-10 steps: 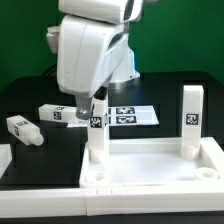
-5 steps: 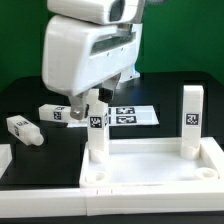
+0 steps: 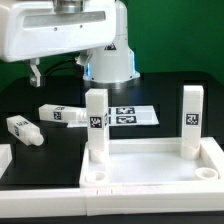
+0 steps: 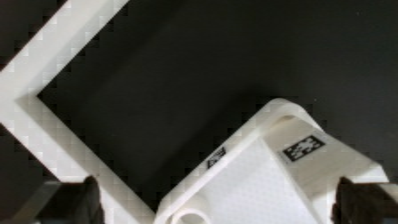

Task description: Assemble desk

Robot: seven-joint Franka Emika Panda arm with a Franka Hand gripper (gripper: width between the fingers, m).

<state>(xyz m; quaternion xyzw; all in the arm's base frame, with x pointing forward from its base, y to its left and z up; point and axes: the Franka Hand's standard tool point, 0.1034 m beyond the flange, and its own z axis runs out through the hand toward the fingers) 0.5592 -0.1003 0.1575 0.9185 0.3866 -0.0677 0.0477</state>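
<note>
The white desk panel (image 3: 150,165) lies at the front with two tagged square legs standing in its far corner sockets, one at the exterior view's left (image 3: 96,125) and one at the right (image 3: 191,120). Two more tagged legs lie loose on the black table, one (image 3: 60,114) behind the other (image 3: 22,130). My gripper (image 3: 38,70) is raised high at the exterior view's upper left, above and clear of the left standing leg. In the wrist view my gripper (image 4: 217,205) is open and empty, its dark fingers (image 4: 71,205) wide apart, with a tagged leg (image 4: 294,150) and a white rim (image 4: 54,95) far below.
The marker board (image 3: 135,115) lies flat on the table behind the standing legs. The robot's base (image 3: 110,65) stands at the back. Another white part shows at the exterior view's left edge (image 3: 4,160).
My gripper has risen from around the left standing leg and swung up toward the exterior view's left. The leg stays upright in its socket.
</note>
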